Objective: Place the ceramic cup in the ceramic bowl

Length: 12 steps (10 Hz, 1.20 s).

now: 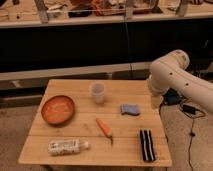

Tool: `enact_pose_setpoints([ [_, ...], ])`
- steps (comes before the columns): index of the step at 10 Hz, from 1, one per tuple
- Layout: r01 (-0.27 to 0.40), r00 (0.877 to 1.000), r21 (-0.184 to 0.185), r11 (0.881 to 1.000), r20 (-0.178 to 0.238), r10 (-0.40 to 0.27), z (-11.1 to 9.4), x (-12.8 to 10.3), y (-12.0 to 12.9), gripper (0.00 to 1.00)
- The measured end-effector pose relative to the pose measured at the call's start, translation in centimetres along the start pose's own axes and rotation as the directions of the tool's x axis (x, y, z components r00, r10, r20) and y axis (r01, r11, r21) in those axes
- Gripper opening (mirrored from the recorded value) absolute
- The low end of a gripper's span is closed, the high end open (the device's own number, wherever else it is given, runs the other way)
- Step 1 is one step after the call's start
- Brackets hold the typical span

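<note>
The ceramic cup (98, 92), small, pale and handleless, stands upright at the back middle of the wooden table (75, 132). The ceramic bowl (58, 109), round and orange-brown with nothing in it, sits on the left side of the table, apart from the cup. My white arm (172, 75) reaches in from the right. My gripper (156, 101) hangs at the arm's lower end by the table's right edge. It is well to the right of the cup and holds nothing that I can see.
A blue sponge (131, 109) lies between the cup and the arm. An orange carrot-like item (104, 127) lies mid-table, a white bottle (67, 146) lies at the front left, and a black striped object (147, 145) at the front right. Shelves stand behind the table.
</note>
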Motion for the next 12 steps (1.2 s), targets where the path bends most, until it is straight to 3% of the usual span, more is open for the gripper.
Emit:
enact_pose_setpoints([
  [2,0.069,0.998,0.026,0.997,0.006,-0.069,0.1,-3.0,-2.1,0.8],
  [5,0.121,0.993,0.041,0.992,0.005,-0.122,0.4,-4.8,-3.2,0.8],
  [8,0.184,0.983,0.069,0.981,0.016,-0.185,1.2,-8.3,-5.2,0.8],
  [11,0.208,0.977,0.081,0.975,0.023,-0.211,1.8,-8.9,-5.8,0.8],
  [12,0.224,0.973,0.088,0.971,0.028,-0.228,2.1,-10.1,-6.3,0.8],
])
